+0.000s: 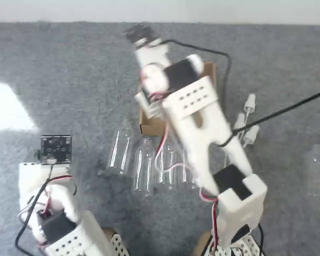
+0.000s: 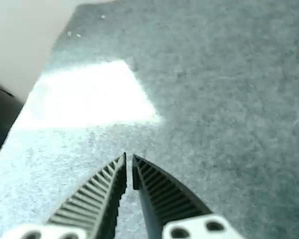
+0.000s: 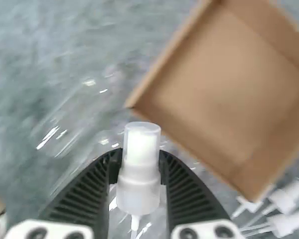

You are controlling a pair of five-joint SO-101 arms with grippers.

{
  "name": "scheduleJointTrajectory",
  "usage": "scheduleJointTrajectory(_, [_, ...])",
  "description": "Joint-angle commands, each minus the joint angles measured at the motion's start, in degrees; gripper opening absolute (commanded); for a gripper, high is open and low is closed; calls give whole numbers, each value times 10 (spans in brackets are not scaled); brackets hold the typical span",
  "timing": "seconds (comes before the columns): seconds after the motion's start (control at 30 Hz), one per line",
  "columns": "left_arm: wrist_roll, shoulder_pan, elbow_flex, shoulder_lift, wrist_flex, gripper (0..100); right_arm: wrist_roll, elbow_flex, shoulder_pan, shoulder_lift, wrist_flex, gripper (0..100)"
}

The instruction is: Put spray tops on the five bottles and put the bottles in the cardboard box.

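My right gripper (image 3: 138, 172) is shut on a white spray top (image 3: 139, 149), whose thin dip tube hangs down between the fingers. It is held above clear bottles (image 3: 72, 124) lying on the carpet, beside the open, empty cardboard box (image 3: 229, 94). In the high view the right arm (image 1: 202, 128) stretches over the box (image 1: 149, 127), and four clear bottles (image 1: 144, 162) lie side by side just in front of it. Another bottle (image 1: 314, 170) lies far right. My left gripper (image 2: 129, 163) is shut with nothing in it, low over bare carpet at the near left.
Three loose spray tops (image 1: 246, 122) lie right of the box, also seen as spray tops (image 3: 284, 201) from the right wrist. The left arm (image 1: 53, 208) is folded back at the near left. A bright patch of light (image 1: 5, 106) falls on the grey carpet at the left.
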Motion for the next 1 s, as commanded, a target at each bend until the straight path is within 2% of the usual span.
scheduleJointTrajectory(0.0, [-6,-3,-131,108,37,13,9,67,-14,-43,23,6])
scheduleJointTrajectory(0.13, [-6,33,-276,287,85,13,62,181,72,-122,22,6])
scheduleJointTrajectory(0.27, [-4,139,-405,449,160,13,109,293,180,-233,12,6])
scheduleJointTrajectory(0.33, [22,200,-443,498,179,13,126,353,216,-283,3,6])
scheduleJointTrajectory(0.43, [87,301,-467,521,186,13,153,468,259,-346,-36,6])
scheduleJointTrajectory(0.5, [116,379,-469,521,186,13,158,551,299,-375,-101,6])
scheduleJointTrajectory(0.6, [154,499,-470,527,182,15,157,652,348,-384,-197,6])
scheduleJointTrajectory(0.7, [181,582,-471,527,164,62,126,709,359,-367,-262,8])
scheduleJointTrajectory(0.8, [185,581,-472,527,157,87,105,721,341,-349,-280,9])
scheduleJointTrajectory(0.97, [185,453,-461,527,136,85,54,721,289,-337,-304,9])
